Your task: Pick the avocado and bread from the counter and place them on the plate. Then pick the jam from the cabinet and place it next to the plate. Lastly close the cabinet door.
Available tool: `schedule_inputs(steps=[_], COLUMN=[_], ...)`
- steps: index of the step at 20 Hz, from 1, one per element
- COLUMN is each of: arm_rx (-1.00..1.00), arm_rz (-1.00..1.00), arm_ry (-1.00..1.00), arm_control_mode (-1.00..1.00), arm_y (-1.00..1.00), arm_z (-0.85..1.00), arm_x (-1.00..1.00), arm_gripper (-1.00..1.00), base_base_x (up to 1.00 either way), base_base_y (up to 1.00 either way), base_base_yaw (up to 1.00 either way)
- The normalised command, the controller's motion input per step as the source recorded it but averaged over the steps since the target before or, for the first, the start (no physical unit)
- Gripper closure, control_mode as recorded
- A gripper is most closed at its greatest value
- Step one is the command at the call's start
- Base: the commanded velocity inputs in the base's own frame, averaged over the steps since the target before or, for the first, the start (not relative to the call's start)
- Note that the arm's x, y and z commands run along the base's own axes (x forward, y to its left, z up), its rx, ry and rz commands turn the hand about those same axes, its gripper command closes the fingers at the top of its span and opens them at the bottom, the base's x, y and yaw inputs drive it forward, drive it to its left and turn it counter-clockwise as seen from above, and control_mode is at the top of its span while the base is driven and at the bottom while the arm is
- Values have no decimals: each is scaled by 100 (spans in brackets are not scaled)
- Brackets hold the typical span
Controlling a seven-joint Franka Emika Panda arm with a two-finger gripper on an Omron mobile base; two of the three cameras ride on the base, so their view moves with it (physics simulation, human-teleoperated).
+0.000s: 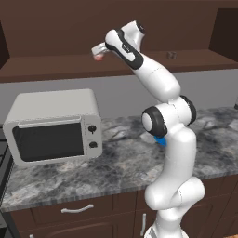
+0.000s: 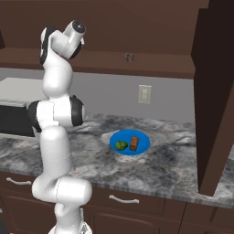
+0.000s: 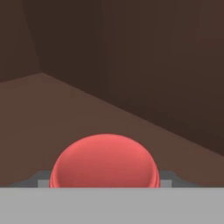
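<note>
Left base view. Arm raised to the cabinet [image 1: 56, 28] shelf above the microwave [image 1: 53, 125]. Gripper [image 1: 98, 52] at the jam [image 1: 98, 58], of which a small reddish-pink patch shows at the fingertips, on or just above the shelf board. Counter [image 1: 116, 162]: grey-and-white marbled stone over dark drawers. A sliver of the plate [image 1: 161, 141] shows blue behind the arm's elbow.

Right base view. Plate [image 2: 130, 142]: flat bright blue disc on the counter [image 2: 151, 169]. On it, avocado [image 2: 121, 145], a small green ball, and just beside it bread [image 2: 134, 143], a small brown oblong loaf. First stage judged complete. Cabinet door [image 2: 215, 96]: dark brown panel, standing open at the right. Closing not yet done.

Hand view. Jam [image 3: 105, 162]: domed red lid, close up, sitting between two grey finger pads [image 3: 168, 177] that flank it on either side, touching or nearly so. Brown shelf and cabinet walls behind. Fingers judged closed on the jar, though a firm clamp cannot be confirmed; whether it is lifted cannot be told.

Remaining, by judgement: carry the jam down, set it next to the plate, shut the door.
</note>
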Motion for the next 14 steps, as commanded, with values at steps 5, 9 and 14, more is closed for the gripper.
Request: schedule_inputs(steps=[5, 9, 14], arm_rx=[0, 0, 0], arm_rz=[0, 0, 1], arm_ry=[-2, -6, -8], arm_control_mode=[-100, -100, -100], arm_y=[-5, -18, -14], arm_z=[0, 0, 0], arm_x=[-18, -35, -44], arm_gripper=[100, 100, 100], base_base_x=[0, 0, 0], base_base_y=[0, 0, 0], base_base_yaw=[0, 0, 0])
